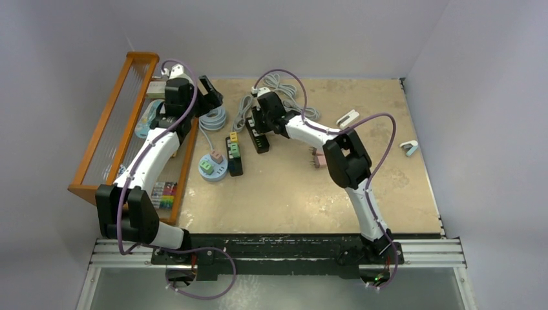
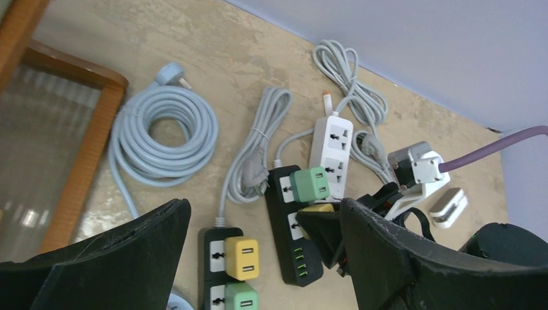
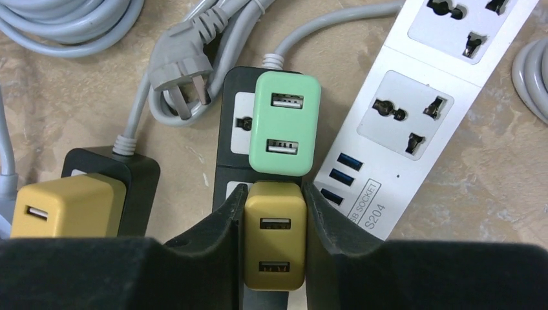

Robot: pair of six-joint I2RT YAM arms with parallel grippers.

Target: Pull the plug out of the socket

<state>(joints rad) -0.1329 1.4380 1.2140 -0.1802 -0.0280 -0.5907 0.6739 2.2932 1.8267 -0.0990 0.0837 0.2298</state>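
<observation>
A yellow plug (image 3: 274, 236) with two USB ports sits in a black power strip (image 3: 226, 155), just below a mint green plug (image 3: 285, 123). My right gripper (image 3: 275, 190) is shut on the yellow plug, one finger pressed against each side. In the top view the right gripper (image 1: 258, 126) is down over this strip (image 1: 260, 144) at the back of the table. My left gripper (image 2: 265, 206) hangs open above the strips, holding nothing; in the top view the left gripper (image 1: 210, 93) is at the back left. The left wrist view shows only an edge of the yellow plug (image 2: 316, 208).
A white power strip (image 3: 420, 97) lies against the black one on the right. A second black strip (image 2: 220, 236) with yellow and green plugs lies to the left, near a coiled grey cable (image 2: 161, 135) and a round blue socket (image 1: 212, 168). A wooden rack (image 1: 123, 123) borders the left side.
</observation>
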